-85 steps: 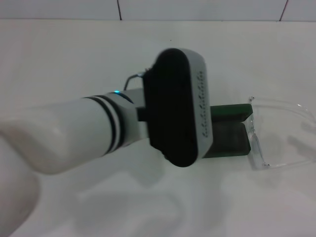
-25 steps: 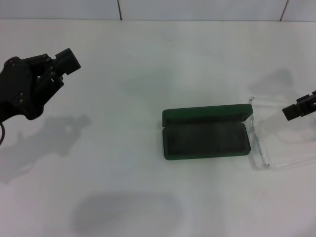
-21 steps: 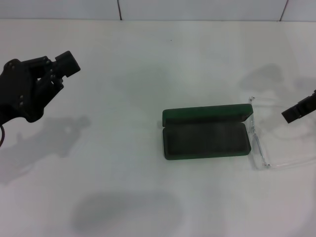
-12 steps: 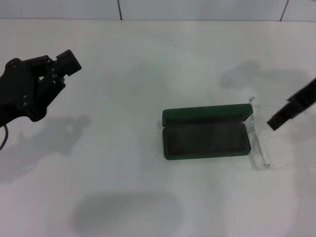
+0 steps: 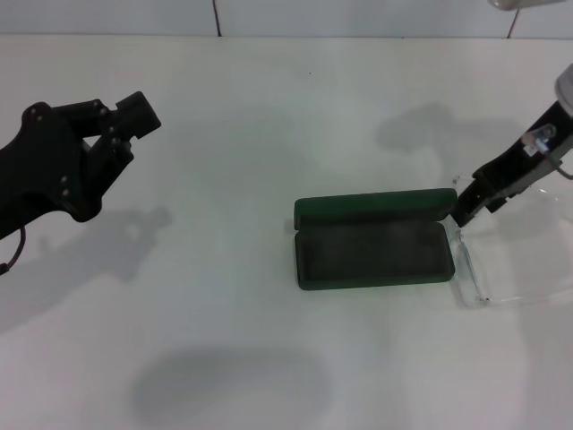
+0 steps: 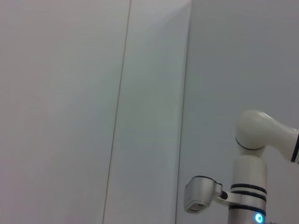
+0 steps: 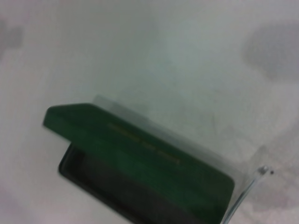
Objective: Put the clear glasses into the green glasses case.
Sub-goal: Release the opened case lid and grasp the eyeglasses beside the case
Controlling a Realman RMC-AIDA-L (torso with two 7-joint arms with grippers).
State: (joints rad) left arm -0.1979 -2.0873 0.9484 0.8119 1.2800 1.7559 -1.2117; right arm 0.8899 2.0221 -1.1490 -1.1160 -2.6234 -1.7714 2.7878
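Since a moment ago the right gripper point(image 5: 467, 211) has swung in from the right edge and come down next to the far right corner of the green glasses case point(image 5: 372, 240), while the left gripper point(image 5: 125, 121) has risen and moved sideways, parked off on the left above the desk point(image 5: 269, 116) with nothing in it. Can't tell whether either one's fingers are spread or closed from this angle.

Head view: case is lying open, lid standing up at the back of the base, lining showing. The clear glasses point(image 5: 501, 255) sit on the desk just to the right of it, lens touching or almost touching the case's right end, arms trailing away to the right. The right gripper tip hovers about where the lens meets the case corner.

Left wrist view: just wall and a bit of the other arm, nothing useful.

Right wrist view: the case point(image 7: 140, 163) from above with gold lettering on the lid, and the hinge corner of the glasses point(image 7: 254, 179) beside it.

What worries me: the glasses are thin, slick and hard to see, so a pinch that lands slightly off could skid them away or shove the case, and coming down this close to the lid risks clipping it and knocking it shut
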